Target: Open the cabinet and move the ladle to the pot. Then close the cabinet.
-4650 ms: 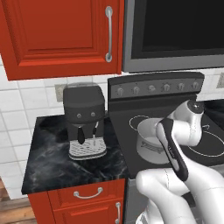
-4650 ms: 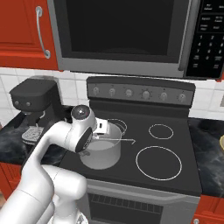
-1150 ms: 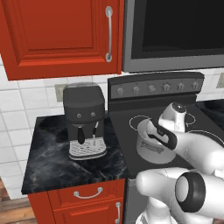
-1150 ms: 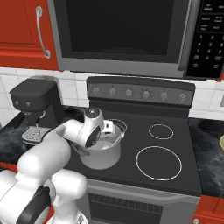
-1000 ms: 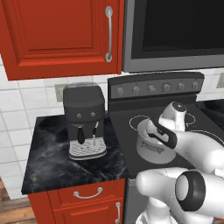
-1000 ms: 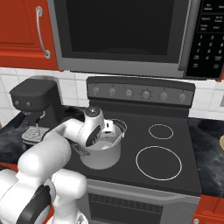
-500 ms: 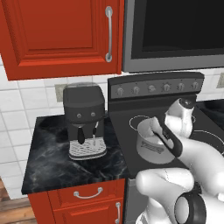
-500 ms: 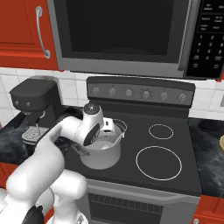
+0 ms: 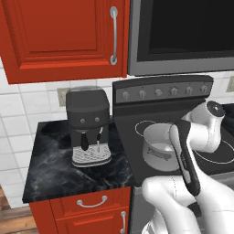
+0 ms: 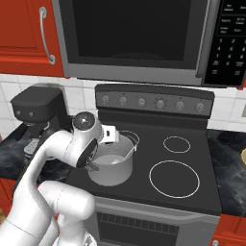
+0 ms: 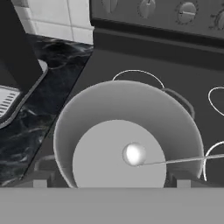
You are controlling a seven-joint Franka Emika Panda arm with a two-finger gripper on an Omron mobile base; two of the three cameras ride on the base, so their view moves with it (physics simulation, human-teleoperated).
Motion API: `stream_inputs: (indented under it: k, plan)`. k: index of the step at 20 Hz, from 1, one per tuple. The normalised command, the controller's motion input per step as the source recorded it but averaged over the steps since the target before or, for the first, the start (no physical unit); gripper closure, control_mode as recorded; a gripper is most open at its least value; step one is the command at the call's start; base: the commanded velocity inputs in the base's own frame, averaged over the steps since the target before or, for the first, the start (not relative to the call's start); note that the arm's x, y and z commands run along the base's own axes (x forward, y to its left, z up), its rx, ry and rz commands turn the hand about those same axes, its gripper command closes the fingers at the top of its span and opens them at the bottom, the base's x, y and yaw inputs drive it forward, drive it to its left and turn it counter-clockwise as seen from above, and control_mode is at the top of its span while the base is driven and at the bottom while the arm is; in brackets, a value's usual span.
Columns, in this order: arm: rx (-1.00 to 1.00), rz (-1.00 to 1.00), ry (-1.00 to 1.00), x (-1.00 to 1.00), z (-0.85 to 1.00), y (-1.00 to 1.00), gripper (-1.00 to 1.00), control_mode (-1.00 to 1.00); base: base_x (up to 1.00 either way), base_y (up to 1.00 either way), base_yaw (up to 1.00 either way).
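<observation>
The pot [image 11: 127,131] stands on the stove [image 10: 192,158], at the centre of the hand view. The ladle [image 11: 135,154] lies inside it, with the round bowl on the pale bottom and the thin handle going to the right edge. The gripper [image 10: 103,144] hangs just over the pot; it is open. The cabinet [image 9: 64,36] at upper left is closed.

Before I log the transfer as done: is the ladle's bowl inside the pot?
Yes, the ladle bowl rests on the pot floor in the hand view.
</observation>
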Motion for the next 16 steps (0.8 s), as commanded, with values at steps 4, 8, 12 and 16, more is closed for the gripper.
stream_inputs:
  k: [4, 8, 12, 16]
  plan:
    - [0.0, -0.01, -0.02, -0.61, 1.0, 0.29, -1.0, -1.0, 0.0, 0.0, 0.0]
    - [0.0, -0.04, 0.0, -0.68, 1.0, 0.31, -1.0, -1.0, 0.0, 0.0, 0.0]
    - [0.0, -0.07, 0.0, -0.81, 0.95, 0.26, -1.0, -1.0, 0.0, 0.0, 0.0]
    - [0.0, -0.07, 0.04, -0.89, 0.71, 0.06, -1.0, -1.0, 0.0, 0.0, 0.0]
